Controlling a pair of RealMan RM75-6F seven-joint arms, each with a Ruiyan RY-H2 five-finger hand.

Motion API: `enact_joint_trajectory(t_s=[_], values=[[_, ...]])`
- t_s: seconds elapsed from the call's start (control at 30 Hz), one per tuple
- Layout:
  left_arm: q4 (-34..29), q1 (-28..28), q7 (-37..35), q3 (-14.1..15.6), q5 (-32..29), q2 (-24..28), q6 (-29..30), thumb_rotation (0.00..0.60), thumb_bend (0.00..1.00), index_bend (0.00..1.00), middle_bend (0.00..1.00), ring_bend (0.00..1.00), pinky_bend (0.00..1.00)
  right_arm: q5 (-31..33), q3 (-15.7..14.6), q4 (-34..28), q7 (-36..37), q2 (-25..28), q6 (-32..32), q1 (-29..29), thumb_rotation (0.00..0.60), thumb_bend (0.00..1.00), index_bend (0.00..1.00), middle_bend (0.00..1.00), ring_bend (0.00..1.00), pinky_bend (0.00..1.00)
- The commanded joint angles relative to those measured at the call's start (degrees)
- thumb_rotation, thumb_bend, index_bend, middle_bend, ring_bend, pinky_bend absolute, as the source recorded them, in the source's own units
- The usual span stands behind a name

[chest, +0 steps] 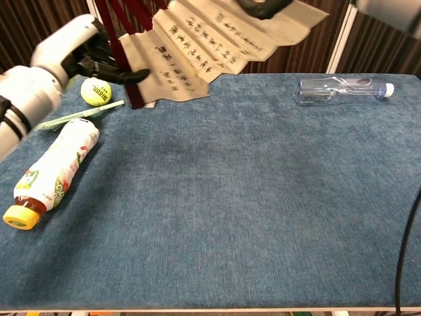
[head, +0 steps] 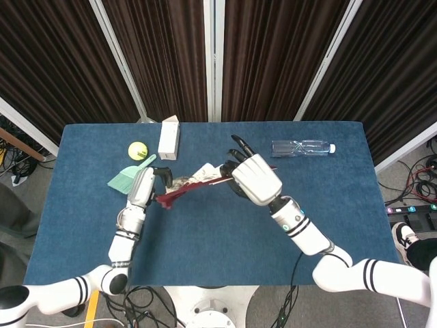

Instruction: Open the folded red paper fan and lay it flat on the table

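Tennis ball (chest: 96,92), juice bottle (chest: 51,172), clear bottle (chest: 342,89), white box (head: 168,138).

Left hand (head: 143,186) and right hand (head: 255,179) hold the part-spread fan (head: 193,184) between them.

Columns of black brush-written characters run down the cream leaf of the fan (chest: 204,46), too small to read. The tennis ball (chest: 96,91), far left, bears dark print, illegible. The drink bottle's (chest: 56,168) label cannot be read.
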Motion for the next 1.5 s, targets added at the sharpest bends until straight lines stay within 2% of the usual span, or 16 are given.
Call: enact_joint_trajectory(t_s=[0.03,0.23,0.43,0.83,1.13,1.3,1.5], values=[[-0.55,1.16,13.80,1.48,1.07,2.89,4.80,0.600,0.31,0.72,0.76,0.66,0.50,-1.45,-1.82,-3.62,-6.36,3.24,2.50,-2.67,0.600,0.66,0.73,0.57,0.27,0.03],[-5.38,1.59,28.46,1.28,-0.97,3.26,8.07,0.600,0.32,0.72,0.78,0.70,0.50,-0.55,-3.27,-8.49,-18.58,3.82,6.91,-6.35,0.600,0.68,0.72,0.58,0.29,0.02],[-9.92,1.63,37.93,0.92,-3.68,3.93,9.07,0.600,0.32,0.72,0.80,0.74,0.50,-0.02,-3.84,-10.97,-26.59,2.18,11.68,-9.59,0.600,0.71,0.72,0.59,0.30,0.00],[-17.54,1.70,47.26,0.31,-8.23,4.87,10.55,0.600,0.32,0.72,0.80,0.77,0.50,0.61,-4.95,-14.47,-39.15,-1.76,18.99,-15.06,0.600,0.75,0.72,0.59,0.31,0.00],[-18.76,0.46,54.36,1.12,-9.38,5.23,10.91,0.600,0.32,0.71,0.80,0.78,0.50,0.94,-5.65,-17.63,-45.44,-1.77,21.11,-17.98,0.600,0.75,0.72,0.59,0.31,0.00],[-18.79,-0.22,55.97,1.37,-9.85,4.35,10.95,0.600,0.33,0.71,0.80,0.78,0.50,0.97,-5.76,-18.65,-46.19,-1.58,21.30,-19.03,0.600,0.75,0.71,0.59,0.31,0.00],[-15.22,-1.27,55.49,2.29,-8.64,1.86,10.61,0.600,0.30,0.68,0.78,0.77,0.50,0.13,-5.92,-15.51,-43.29,-1.98,20.30,-19.69,0.600,0.75,0.69,0.59,0.30,0.00]])
